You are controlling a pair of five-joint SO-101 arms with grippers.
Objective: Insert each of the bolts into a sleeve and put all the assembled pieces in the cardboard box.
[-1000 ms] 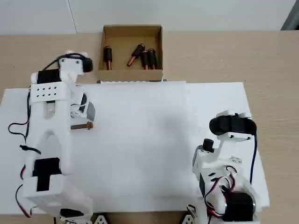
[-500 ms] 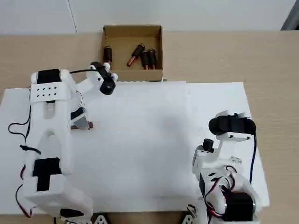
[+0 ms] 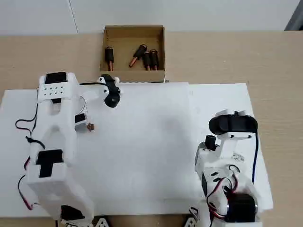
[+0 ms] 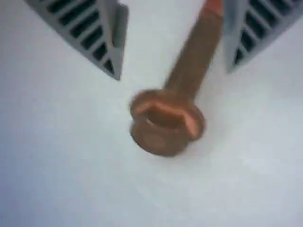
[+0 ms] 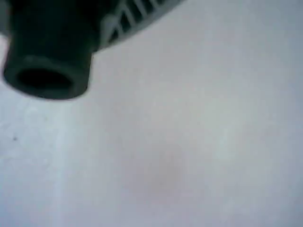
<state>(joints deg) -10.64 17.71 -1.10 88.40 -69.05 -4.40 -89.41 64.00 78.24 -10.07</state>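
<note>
Bolt between jaws of left tool

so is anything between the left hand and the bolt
Nothing visible. The bolt lies bare on the white sheet, between the left hand's open fingers, one of them close beside its shaft.

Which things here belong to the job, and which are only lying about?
Job:
- bolt on the sheet
- sleeve
- cardboard box
- four assembled pieces inside the box

Lying about:
- white sheet
- table
</note>
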